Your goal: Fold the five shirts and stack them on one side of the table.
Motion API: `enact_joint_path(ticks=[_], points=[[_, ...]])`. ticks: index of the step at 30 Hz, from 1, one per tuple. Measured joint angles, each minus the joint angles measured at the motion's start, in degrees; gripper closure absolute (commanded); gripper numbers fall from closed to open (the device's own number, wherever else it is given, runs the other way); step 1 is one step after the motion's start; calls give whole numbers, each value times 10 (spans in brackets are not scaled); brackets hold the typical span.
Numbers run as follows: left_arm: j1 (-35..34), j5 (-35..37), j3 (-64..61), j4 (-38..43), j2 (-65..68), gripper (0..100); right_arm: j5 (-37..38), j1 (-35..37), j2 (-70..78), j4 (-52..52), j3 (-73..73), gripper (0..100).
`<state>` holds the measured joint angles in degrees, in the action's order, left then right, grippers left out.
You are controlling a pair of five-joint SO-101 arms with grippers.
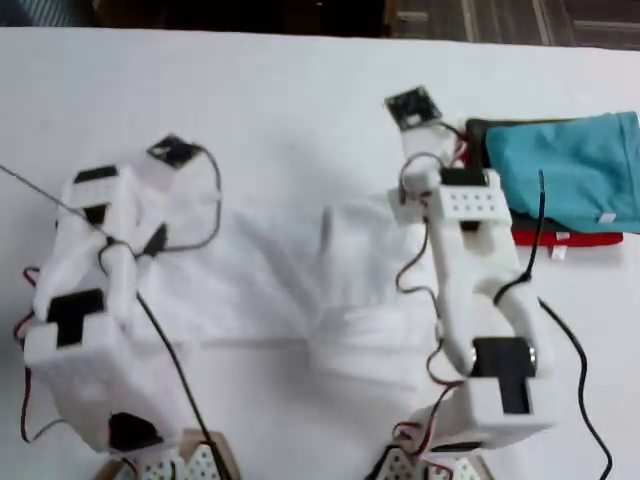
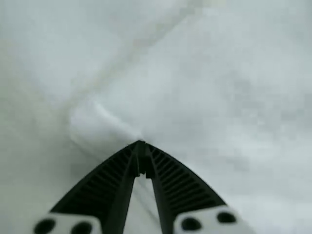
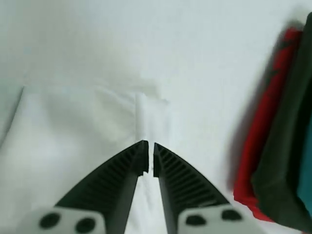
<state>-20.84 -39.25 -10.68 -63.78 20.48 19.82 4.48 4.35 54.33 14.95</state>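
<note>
Three shirts [image 1: 560, 170] lie stacked at the table's [image 1: 250, 80] right edge; the left gripper [image 2: 141, 146] and right gripper [image 3: 146, 146] pinch a half-folded white shirt [image 1: 350, 330].

**Flat, bright light on a white bench**

Bright, even light falls from above onto the bench [image 1: 250, 80]. The white shirt [image 1: 370, 320] lying on it almost merges with the surface, and only faint grey shading marks its folds. Shadows are soft and short. In the right wrist view a dim band runs beside the stack of folded shirts [image 3: 287, 146]. The room past the bench's far edge is dark. The left end effector [image 2: 141, 146] and right end effector [image 3: 148, 148] stand out black against pale cloth.
</note>
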Motion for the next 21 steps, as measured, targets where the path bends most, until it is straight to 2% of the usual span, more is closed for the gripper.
enact_joint_path(ticks=[4,13,18,21], points=[[-24,19,111,-37,78,974,-37,14,36,11,-28,978],[-47,21,331,-167,210,974,-40,81,96,9,-36,978],[-73,21,389,-189,242,974,-40,75,134,-10,-43,978],[-91,10,397,-189,251,974,-40,47,161,-12,-43,978]])
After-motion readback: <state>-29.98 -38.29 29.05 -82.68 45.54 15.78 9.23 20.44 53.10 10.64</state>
